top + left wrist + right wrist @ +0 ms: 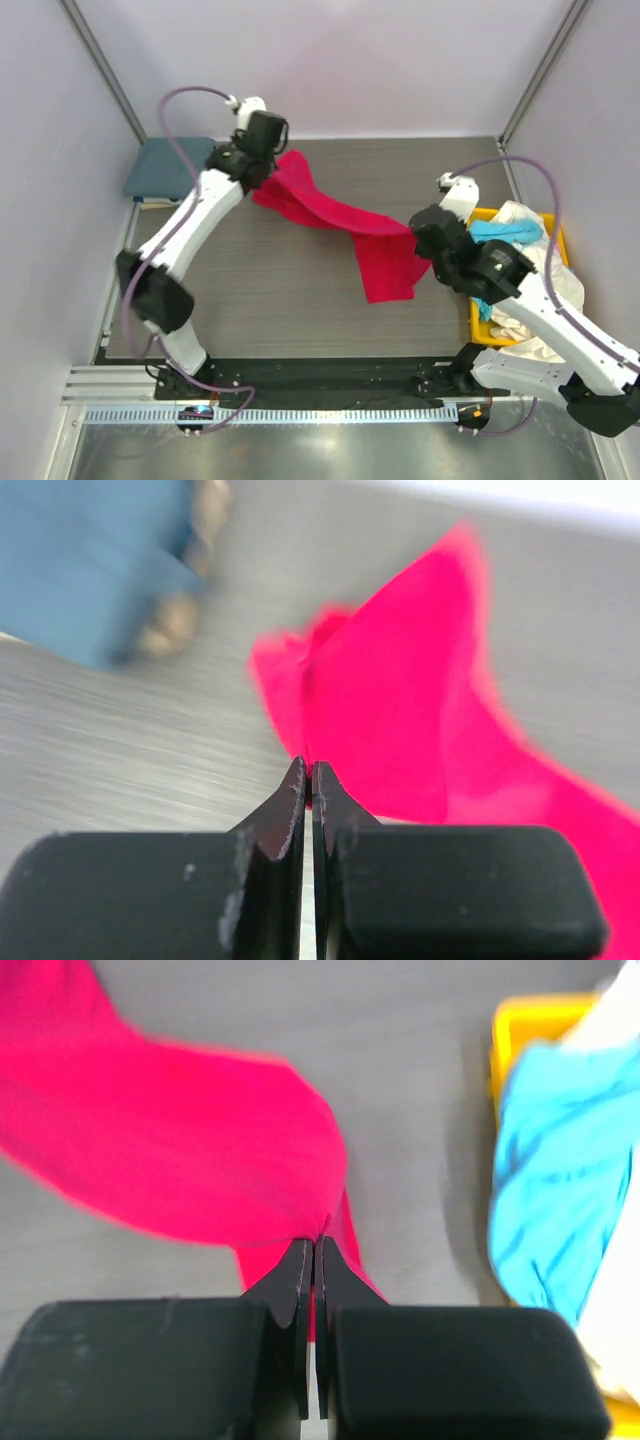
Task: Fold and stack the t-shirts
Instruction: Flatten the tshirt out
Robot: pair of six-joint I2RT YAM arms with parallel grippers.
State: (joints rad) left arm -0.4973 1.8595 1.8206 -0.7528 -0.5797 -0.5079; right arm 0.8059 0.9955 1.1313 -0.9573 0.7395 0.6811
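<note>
Right fingers (290, 1285) on red-pink t-shirt (180, 1150), yellow bin (530, 1020) beside.

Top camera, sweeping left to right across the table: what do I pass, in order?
blue-grey shirt → left gripper → red shirt → right gripper → yellow bin

2 white arms (203, 212), black joints (155, 290), purple cables (195, 90)
</note>
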